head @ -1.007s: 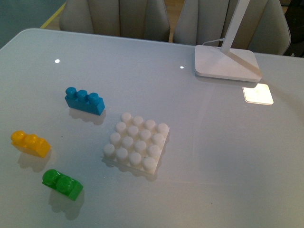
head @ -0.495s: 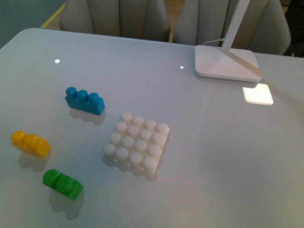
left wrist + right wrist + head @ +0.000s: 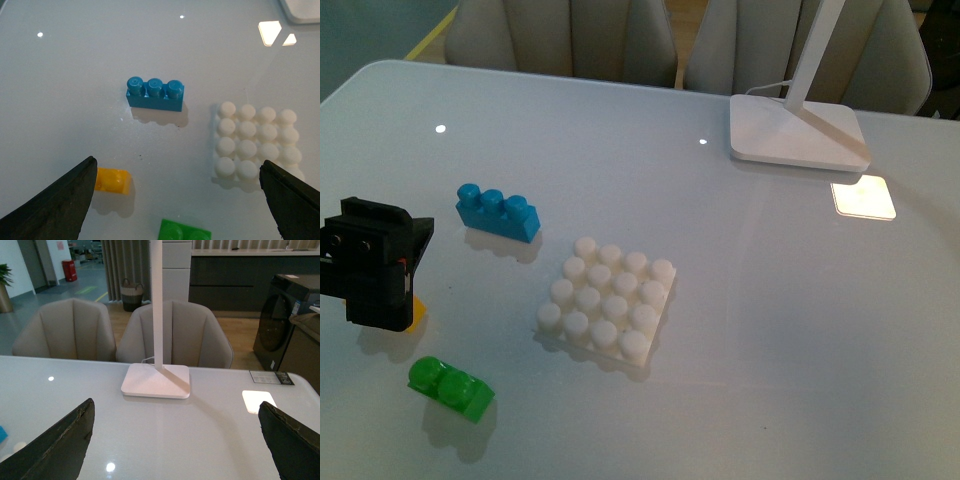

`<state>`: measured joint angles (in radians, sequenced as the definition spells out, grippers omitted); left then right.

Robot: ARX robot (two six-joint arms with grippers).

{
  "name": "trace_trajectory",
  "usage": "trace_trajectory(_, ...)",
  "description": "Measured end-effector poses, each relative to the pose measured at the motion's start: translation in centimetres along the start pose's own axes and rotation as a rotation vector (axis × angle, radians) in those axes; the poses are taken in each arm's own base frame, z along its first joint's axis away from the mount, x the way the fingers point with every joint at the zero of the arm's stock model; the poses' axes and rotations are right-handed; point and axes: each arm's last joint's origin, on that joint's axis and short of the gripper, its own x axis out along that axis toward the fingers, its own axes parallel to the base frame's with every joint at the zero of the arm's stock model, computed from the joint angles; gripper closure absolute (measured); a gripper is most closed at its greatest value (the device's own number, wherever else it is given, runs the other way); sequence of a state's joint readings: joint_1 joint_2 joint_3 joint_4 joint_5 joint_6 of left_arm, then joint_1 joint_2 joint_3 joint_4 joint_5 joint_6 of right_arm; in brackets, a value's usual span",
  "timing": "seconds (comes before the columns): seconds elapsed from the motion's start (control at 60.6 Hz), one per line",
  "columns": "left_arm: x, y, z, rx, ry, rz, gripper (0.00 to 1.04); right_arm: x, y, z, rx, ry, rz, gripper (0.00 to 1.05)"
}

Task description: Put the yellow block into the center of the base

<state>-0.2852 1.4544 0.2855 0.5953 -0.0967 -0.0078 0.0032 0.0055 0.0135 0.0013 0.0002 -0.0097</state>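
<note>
A: Left gripper (image 3: pixel 177 165): how are the jaws set?

B: Spread wide, nothing held. It is seen hanging over the yellow block (image 3: pixel 113 180) at the table's left side. In the front view only a yellow sliver is left showing at the claw's edge.

A: Block against the claw?

B: Not centred. In the left wrist view it is found tucked just beside one finger, partly hidden by it, well apart from the other. The long axis appears to lie roughly along the line from finger to finger, so the ends would be pinched, not the flanks. A sideways shift is judged to be needed before closing, and perhaps a wrist turn. Height above the block cannot be told.

A: Nearer arm?

B: The left, plainly. The right gripper (image 3: pixel 176 407) is also spread wide and empty. Its camera is pointed at the lamp foot (image 3: pixel 156 381), and it is not seen in the front view.

A: Base?

B: The base (image 3: pixel 608 300) sits flat, right of the yellow block, well apart, with no brick on it.

A: Count.

B: One yellow block. One green brick (image 3: pixel 450 388), two studs. One blue brick (image 3: pixel 500 212), three studs. One base, sixteen studs, four by four. One lamp foot.
</note>
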Motion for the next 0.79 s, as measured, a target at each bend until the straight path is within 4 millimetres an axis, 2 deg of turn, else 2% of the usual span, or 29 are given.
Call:
trace_trajectory(0.165,2.3,1.1,-1.3,0.05,0.037,-0.004,0.07,0.0,0.0,0.0,0.0,0.0,0.0,0.09)
trace_trajectory(0.33,4.9,3.3,-2.9,0.107,0.094,-0.016,0.07,0.0,0.0,0.0,0.0,0.0,0.0,0.09)
trace_trajectory(0.561,6.7,5.4,-4.2,0.125,0.148,0.01,0.07,0.0,0.0,0.0,0.0,0.0,0.0,0.09)
trace_trajectory(0.793,7.9,5.9,-5.4,0.098,0.219,0.007,0.07,0.0,0.0,0.0,0.0,0.0,0.0,0.09)
